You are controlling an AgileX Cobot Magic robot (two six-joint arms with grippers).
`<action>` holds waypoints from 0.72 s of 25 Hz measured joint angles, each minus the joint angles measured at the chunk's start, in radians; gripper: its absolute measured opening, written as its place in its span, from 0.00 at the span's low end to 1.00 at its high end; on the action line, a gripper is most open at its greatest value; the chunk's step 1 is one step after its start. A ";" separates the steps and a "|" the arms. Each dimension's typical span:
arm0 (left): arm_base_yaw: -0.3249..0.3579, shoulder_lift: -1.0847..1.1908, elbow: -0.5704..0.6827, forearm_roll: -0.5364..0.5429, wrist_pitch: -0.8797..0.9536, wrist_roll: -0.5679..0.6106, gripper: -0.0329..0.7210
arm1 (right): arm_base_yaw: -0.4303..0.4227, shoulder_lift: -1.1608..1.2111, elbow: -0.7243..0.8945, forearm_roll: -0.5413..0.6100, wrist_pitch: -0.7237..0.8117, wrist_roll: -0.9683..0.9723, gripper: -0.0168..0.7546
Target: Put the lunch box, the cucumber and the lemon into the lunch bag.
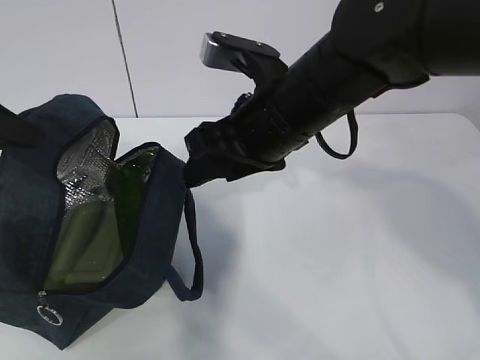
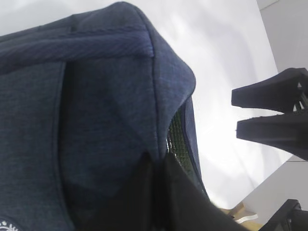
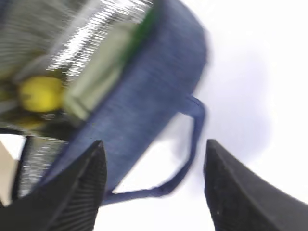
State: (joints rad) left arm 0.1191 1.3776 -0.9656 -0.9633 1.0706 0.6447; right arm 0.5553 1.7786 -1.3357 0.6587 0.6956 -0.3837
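Now the right tool (image 3: 154,187) is hanging with its jaws wide apart and holding nothing, just above the bag's right wall. The lunch bag (image 1: 30,217) is sitting open on the desk (image 1: 337,262), down and to the left of that tool. Inside it, the lemon (image 3: 41,94) is lying next to the lunch box (image 1: 86,240), and a dark green strip that is likely the cucumber (image 1: 133,196) is running along the box's long side. The left tool (image 2: 154,192) is clenched on the bag's edge, holding the mouth open. All three things seem to be packed, so the right arm, being nearer the opening, probably just needs to be pulling up and away to the right.
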 joint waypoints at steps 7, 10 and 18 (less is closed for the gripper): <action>0.000 0.000 0.000 0.000 0.000 0.000 0.04 | 0.000 0.000 0.000 -0.104 0.017 0.255 0.62; 0.000 0.000 0.000 0.000 0.000 0.001 0.04 | 0.000 0.000 0.000 -0.063 0.004 0.272 0.62; 0.000 0.000 0.000 0.000 0.000 0.002 0.04 | 0.000 0.013 0.000 0.022 0.028 0.201 0.62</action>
State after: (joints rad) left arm 0.1191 1.3776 -0.9656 -0.9633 1.0706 0.6470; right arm 0.5553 1.7915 -1.3357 0.6804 0.7240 -0.1828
